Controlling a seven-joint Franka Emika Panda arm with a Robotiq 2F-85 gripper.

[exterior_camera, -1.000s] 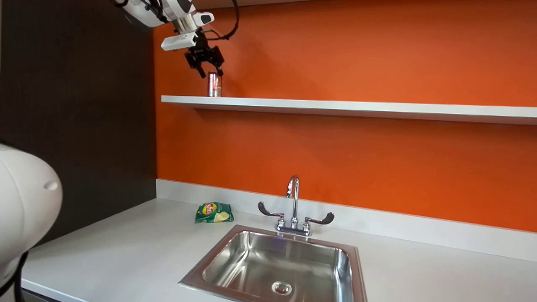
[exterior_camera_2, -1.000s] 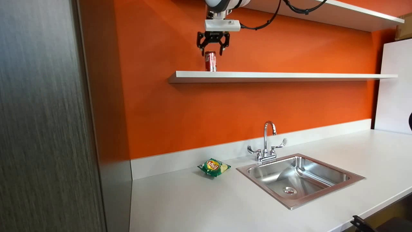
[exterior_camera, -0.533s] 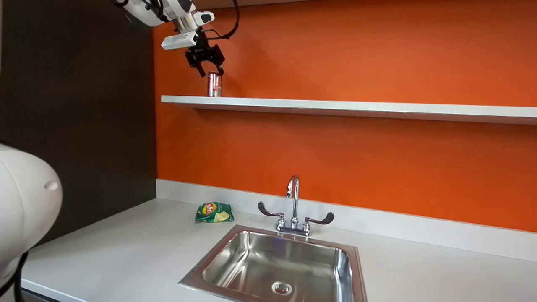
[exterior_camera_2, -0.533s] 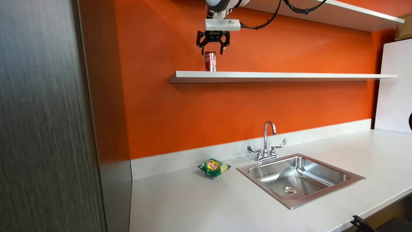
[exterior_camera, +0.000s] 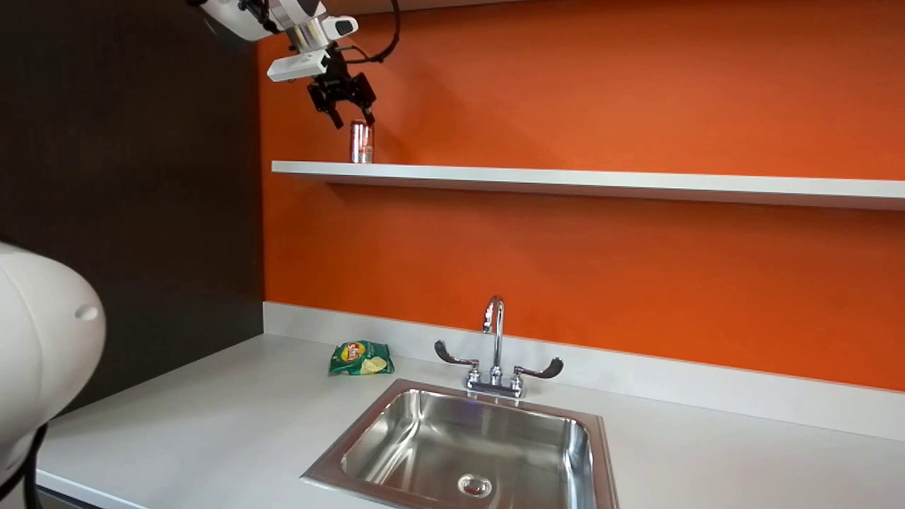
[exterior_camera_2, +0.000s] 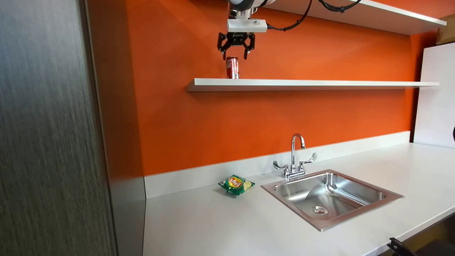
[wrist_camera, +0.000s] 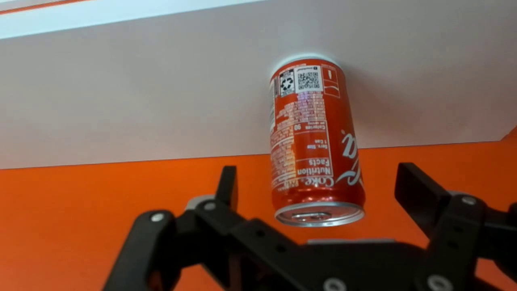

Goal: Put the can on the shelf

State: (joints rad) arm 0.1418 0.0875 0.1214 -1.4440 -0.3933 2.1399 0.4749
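Note:
The red can (exterior_camera: 361, 145) with its silver top stands upright on the white wall shelf (exterior_camera: 565, 177), near the shelf's left end. Both also show in an exterior view, the can (exterior_camera_2: 233, 68) and the shelf (exterior_camera_2: 305, 83). My gripper (exterior_camera_2: 235, 58) is open just above the can's top. In the wrist view the picture is upside down: the can (wrist_camera: 311, 133) stands on the shelf (wrist_camera: 141, 93) between my spread fingers (wrist_camera: 318, 171), with a gap on each side. Nothing is held. In an exterior view one fingertip of the gripper (exterior_camera: 354, 123) overlaps the can's top edge.
An orange wall (exterior_camera: 601, 283) backs the shelf. A dark panel (exterior_camera: 141, 177) stands at the left. An upper shelf (exterior_camera_2: 355, 14) hangs above the arm. Below are a green chip bag (exterior_camera: 361, 358), a sink (exterior_camera: 608, 459) and a faucet (exterior_camera: 497, 332) on the countertop (exterior_camera: 212, 417).
My gripper has risen slightly, and in an exterior view it has shifted a little left. Its fingers stay open. The can has not moved on the shelf.

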